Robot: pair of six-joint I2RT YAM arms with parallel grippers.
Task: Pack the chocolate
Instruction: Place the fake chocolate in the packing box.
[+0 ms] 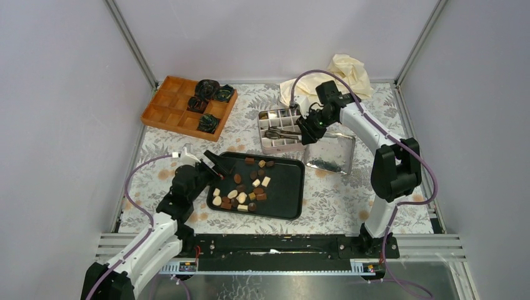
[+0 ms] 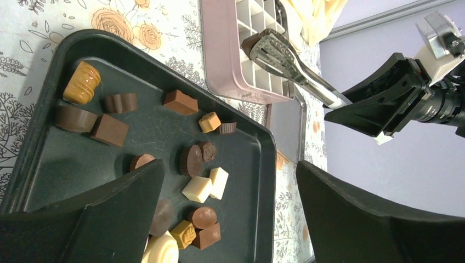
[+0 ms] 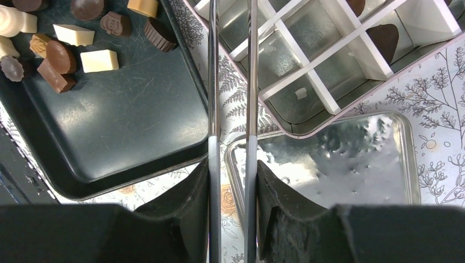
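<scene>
Several chocolate pieces (image 1: 244,194), dark, light brown and cream, lie on the black tray (image 1: 284,187). My left gripper (image 1: 219,165) hangs open over the tray's far left corner, nothing between its fingers (image 2: 109,219); white squares (image 2: 205,185) and brown pieces (image 2: 202,217) lie below the gap. My right gripper (image 1: 307,130) is shut on metal tongs (image 3: 214,109), both arms squeezed between its pads (image 3: 192,203). The tongs (image 2: 285,60) clamp a dark brown piece (image 2: 250,44) above the white-divided tin (image 2: 219,49). Some dark pieces sit in tin compartments (image 3: 329,55).
The tin's silver lid (image 1: 331,153) lies right of the tray, under my right wrist. An orange wooden compartment box (image 1: 169,106) with crumpled dark paper cups (image 1: 209,90) stands at the back left. A cream cloth (image 1: 347,72) is bunched at the back.
</scene>
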